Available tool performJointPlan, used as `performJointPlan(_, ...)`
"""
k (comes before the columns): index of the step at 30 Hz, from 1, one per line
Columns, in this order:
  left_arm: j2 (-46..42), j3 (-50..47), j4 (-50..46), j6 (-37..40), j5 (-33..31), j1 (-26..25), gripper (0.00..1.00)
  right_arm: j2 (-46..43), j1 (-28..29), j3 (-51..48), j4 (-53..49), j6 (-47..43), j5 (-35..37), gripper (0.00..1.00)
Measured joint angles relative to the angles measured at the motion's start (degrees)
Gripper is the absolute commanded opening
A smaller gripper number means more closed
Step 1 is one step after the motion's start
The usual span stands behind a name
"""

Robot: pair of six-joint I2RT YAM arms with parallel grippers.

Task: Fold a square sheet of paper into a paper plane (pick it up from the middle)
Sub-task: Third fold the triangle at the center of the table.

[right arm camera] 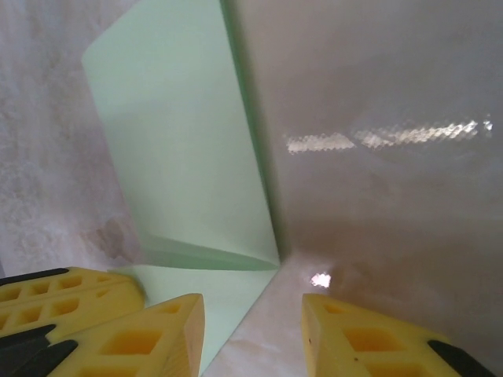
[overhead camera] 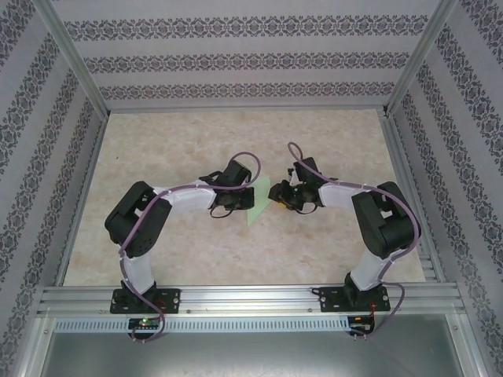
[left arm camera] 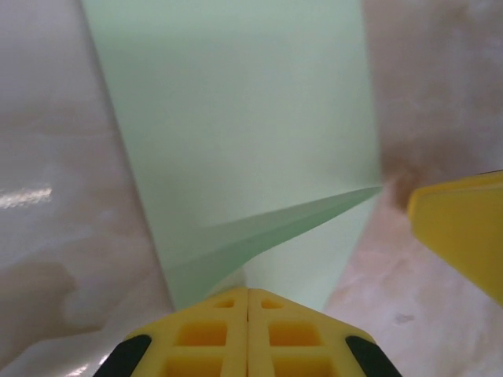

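The square sheet of paper (overhead camera: 255, 214) is pale mint green and lies mid-table between my two grippers. One part rests flat on the table (left arm camera: 338, 259), and another part (left arm camera: 236, 102) rises from a sharp crease (right arm camera: 212, 258). My left gripper (left arm camera: 248, 297) is shut, and a fold of the sheet runs into its tips. My right gripper (right arm camera: 251, 330) is open. Its left finger hangs over the flat part of the sheet (right arm camera: 196, 298) and its right finger over bare table. The paper plane is out of view.
The table is beige marble-look (overhead camera: 196, 133), walled by patterned panels and aluminium rails (overhead camera: 244, 298). The right gripper's yellow finger (left arm camera: 464, 228) shows at the right in the left wrist view. The left gripper's fingers (right arm camera: 55, 290) show at the lower left in the right wrist view.
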Motion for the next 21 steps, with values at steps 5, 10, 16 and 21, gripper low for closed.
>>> performJointPlan(5, 0.6, 0.0, -1.7, 0.2, -1.7, 0.0, 0.06, 1.6, 0.3, 0.8, 0.4, 0.4, -0.5, 0.35)
performJointPlan(10, 1.0, 0.0, -2.3, 0.1, -2.1, 0.0, 0.06, 2.7, 0.6, 2.1, 0.9, 0.6, -1.1, 0.32)
performJointPlan(16, 1.3, 0.0, -2.3, 0.0, -2.2, 0.0, 0.06, 3.6, 1.0, 2.7, 1.2, 0.6, -1.9, 0.32)
performJointPlan(21, 1.3, 0.0, -2.3, -0.2, -2.2, 0.0, 0.06, 3.6, 1.0, 2.7, 1.3, 0.6, -2.7, 0.32)
